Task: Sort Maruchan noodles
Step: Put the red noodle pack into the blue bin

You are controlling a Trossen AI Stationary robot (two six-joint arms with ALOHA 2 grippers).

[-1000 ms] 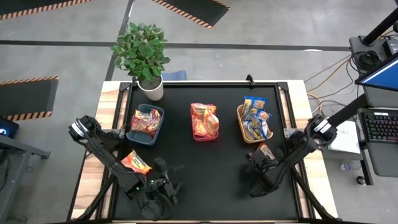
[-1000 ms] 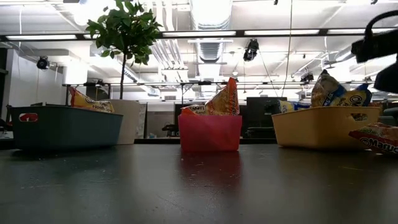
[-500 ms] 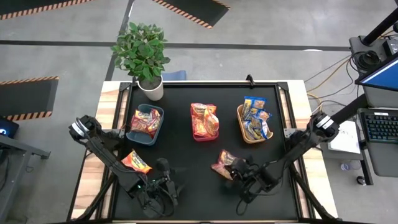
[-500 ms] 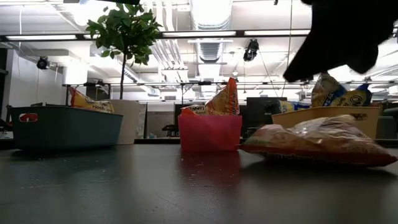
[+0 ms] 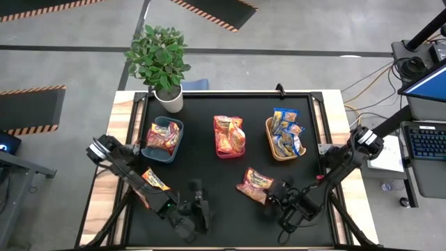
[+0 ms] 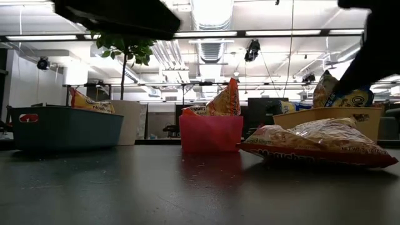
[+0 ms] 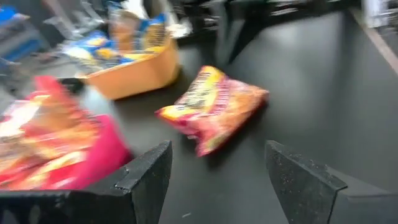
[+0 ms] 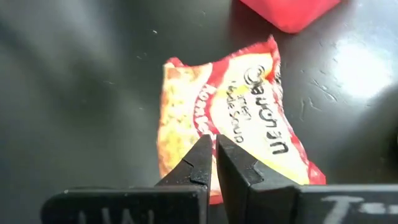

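A red-pink crinkly plastic ramen packet (image 5: 255, 185) is observed lying flat on the black table mat (image 5: 223, 216), in front of the red plastic bin (image 5: 229, 136) and the tan bin (image 5: 283, 137), clear of both. The right gripper (image 5: 277, 197) is positioned just beside the packet's near edge, its fingers pressed together with nothing held. The left gripper (image 5: 198, 209) is located near the table's front, fingers spread wide and empty. An orange packet (image 5: 155, 180) is seen beside the left arm. Further packets are contained in the teal bin (image 5: 164, 139), the red bin and the tan bin.
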